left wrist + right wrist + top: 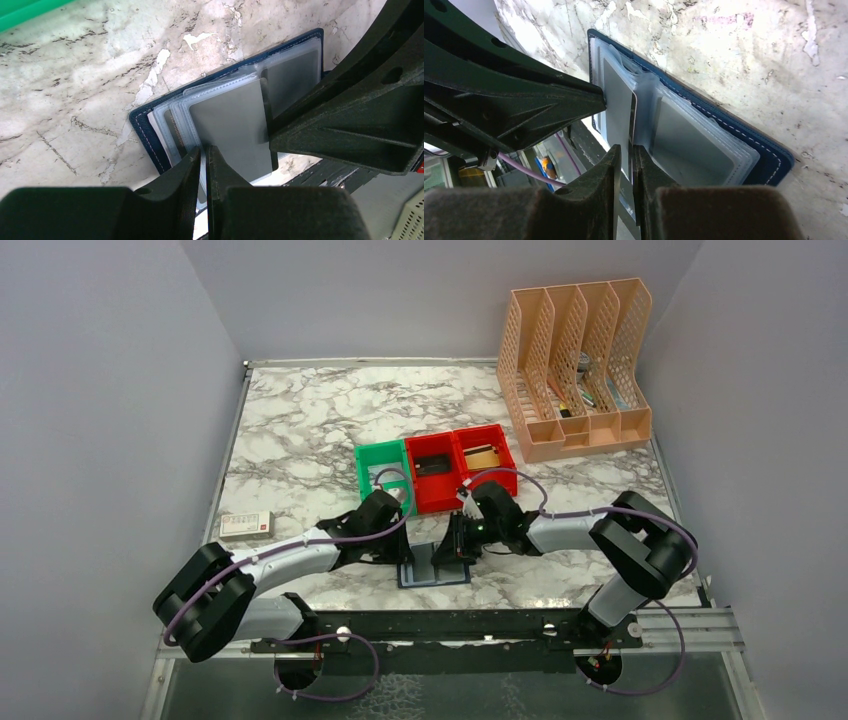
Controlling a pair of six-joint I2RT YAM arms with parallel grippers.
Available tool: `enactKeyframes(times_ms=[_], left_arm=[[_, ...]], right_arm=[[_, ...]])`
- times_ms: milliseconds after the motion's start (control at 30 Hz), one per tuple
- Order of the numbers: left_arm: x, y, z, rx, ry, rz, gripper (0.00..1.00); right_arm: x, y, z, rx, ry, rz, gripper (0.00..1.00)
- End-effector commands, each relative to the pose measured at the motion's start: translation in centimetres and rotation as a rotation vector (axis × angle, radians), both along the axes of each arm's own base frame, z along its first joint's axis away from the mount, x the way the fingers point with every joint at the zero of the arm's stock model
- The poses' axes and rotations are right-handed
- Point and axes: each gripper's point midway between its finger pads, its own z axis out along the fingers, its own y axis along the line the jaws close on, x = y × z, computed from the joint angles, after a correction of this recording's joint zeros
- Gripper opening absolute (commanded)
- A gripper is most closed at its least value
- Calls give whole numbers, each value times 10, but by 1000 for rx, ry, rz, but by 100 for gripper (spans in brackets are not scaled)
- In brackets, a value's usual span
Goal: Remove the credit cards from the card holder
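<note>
The card holder (436,572) lies open on the marble near the front edge, a navy cover with clear plastic sleeves (694,145) fanned out. One grey sleeve (230,125) stands up between both grippers. My left gripper (204,151) is shut on the lower edge of that sleeve (616,105). My right gripper (625,150) is closing on a thin credit card (633,117) whose pale edge shows beside the sleeve. In the top view the left gripper (405,552) and right gripper (457,546) meet over the holder. A dark card (176,137) sits in a lower sleeve.
A green bin (380,466) and two red bins (432,472) stand just behind the grippers. A peach file organizer (575,370) is at the back right. A small white and red box (246,524) lies at the left edge.
</note>
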Motion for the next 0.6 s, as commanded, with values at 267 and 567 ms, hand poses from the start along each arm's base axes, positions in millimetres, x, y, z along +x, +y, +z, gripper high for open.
enactKeyframes(times_ms=[267, 567], left_arm=[[-9, 21, -19, 120, 30, 0, 12], [-7, 19, -18, 122, 25, -2, 12]], right_arm=[[2, -8, 2, 28, -10, 4, 1], [0, -26, 6, 35, -25, 14, 1]])
